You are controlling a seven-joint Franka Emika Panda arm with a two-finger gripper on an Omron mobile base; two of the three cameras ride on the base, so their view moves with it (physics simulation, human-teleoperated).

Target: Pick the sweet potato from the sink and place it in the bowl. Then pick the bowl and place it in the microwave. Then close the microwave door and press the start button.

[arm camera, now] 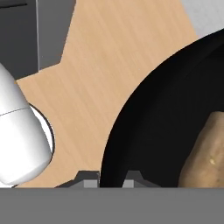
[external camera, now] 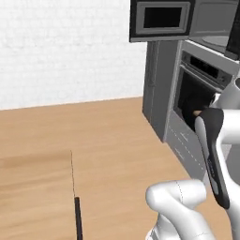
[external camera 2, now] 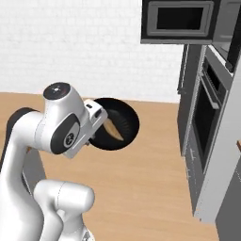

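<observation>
- We count one microwave, high above the claw and off to its right in the right base view, its cavity open.
- One microwave door stands swung open, well above the claw, its grey inner frame around a black pane facing us.
- One oven sits below the microwave in the tall grey cabinet, well to the right of the claw and apart from it.
- One wooden floor spreads beneath the claw and what it carries.
- One bowl, black and round, hangs in the air at the claw, tipped so that its inside faces the right base view; in the hand view its rim passes between the two finger tips.
- One claw is closed down tight on the rim of the bowl, one tip outside the rim and one inside.
- One sweet potato lies inside the bowl, just beyond the claw, touching the black inner wall; in the right base view it shows as a pale orange sliver beside the hand.
</observation>
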